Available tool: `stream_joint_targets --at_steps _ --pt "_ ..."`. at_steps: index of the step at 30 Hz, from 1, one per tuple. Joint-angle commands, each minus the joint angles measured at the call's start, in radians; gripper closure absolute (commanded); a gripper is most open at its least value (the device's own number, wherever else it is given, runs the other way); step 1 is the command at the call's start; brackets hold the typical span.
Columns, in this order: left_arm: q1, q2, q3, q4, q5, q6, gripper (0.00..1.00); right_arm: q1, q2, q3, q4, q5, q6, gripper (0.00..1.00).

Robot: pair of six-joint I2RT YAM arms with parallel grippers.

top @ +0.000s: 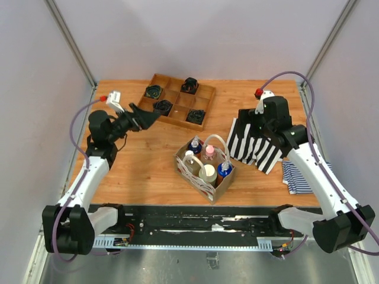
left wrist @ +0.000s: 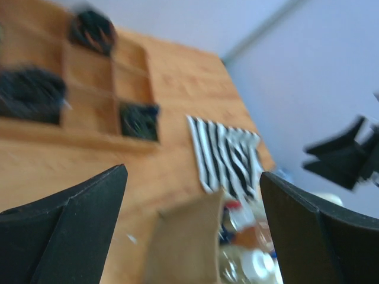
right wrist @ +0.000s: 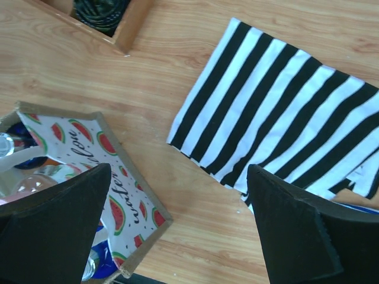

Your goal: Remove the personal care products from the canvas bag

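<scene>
Standing upright inside the canvas bag, caps up, are all the care products: a blue-topped bottle at the far corner, a pink-capped bottle, a white bottle, a cream-lidded jar, and a second blue-topped bottle at the right end. None is out yet.

- **Axes:** every product's long axis is vertical. The bag mouth faces up. The bag's long axis runs diagonally, far-left to near-right in the top view, with the patterned side toward the arm bases.
- **Handles:** the white handles arch over the mouth, so I'd go straight down between the loops.
- **Right gripper:** just right of the bag, over the edge of the striped cloth and slanting down. Jaws are spread wide and hold nothing. The bag's watermelon-print wall sits by its left finger in the wrist view.
- **Left gripper:** far-left of the bag, near the edge of the wooden tray. Jaws are also wide and empty. Its wrist view is blurred and tilted, with the bag low in frame.
- **Call:** the right arm looks slightly nearer and is already aimed partly downward. A short move leftward would put it over the second blue-topped bottle or the pink-capped one. The margin over the left arm is small.
</scene>
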Motion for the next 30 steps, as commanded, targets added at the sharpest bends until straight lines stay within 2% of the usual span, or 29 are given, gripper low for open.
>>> stream_joint_targets --at_steps 1,3,5,6,9,14,17,18,19,21,25,30 --pt "0.018 0.031 -0.132 0.228 0.357 -0.315 0.0 -0.016 0.027 0.076 -0.011 -0.161 -0.037 0.02" --pt "-0.017 0.032 -0.015 -0.067 0.27 -0.128 0.0 -0.016 0.057 0.082 -0.033 -0.187 -0.043 0.02" --pt "-0.07 0.006 0.1 -0.388 0.031 0.047 0.0 -0.016 0.09 0.086 -0.033 -0.184 -0.05 0.01" --pt "-0.081 -0.011 0.12 -0.415 -0.026 0.07 0.0 -0.016 0.114 0.096 -0.029 -0.191 -0.05 0.01" --pt "-0.083 -0.005 0.124 -0.402 -0.082 0.069 0.0 -0.016 0.229 0.166 -0.023 -0.247 -0.039 0.01" --pt "-0.083 0.201 0.173 -0.404 -0.034 0.067 0.0 -0.012 0.429 0.362 -0.14 -0.272 -0.03 0.1" --pt "-0.086 0.254 0.156 -0.363 -0.065 0.056 0.0 0.001 0.465 0.38 -0.122 -0.259 -0.04 0.04" --pt "-0.093 0.264 0.16 -0.368 -0.112 0.06 0.0 0.004 0.478 0.385 -0.112 -0.251 -0.046 0.01" --pt "-0.103 0.286 0.175 -0.387 -0.158 0.066 0.0 0.004 0.504 0.395 -0.105 -0.242 -0.05 0.01" --pt "-0.113 0.343 0.215 -0.44 -0.219 0.059 0.0 0.004 0.567 0.441 -0.118 -0.27 -0.057 0.02" --pt "-0.162 0.501 0.331 -0.546 -0.244 0.061 0.0 0.009 0.684 0.568 -0.202 -0.281 -0.043 0.02" --pt "-0.293 0.703 0.549 -0.689 -0.41 0.106 0.0 0.012 0.69 0.586 -0.202 -0.276 -0.022 0.01"
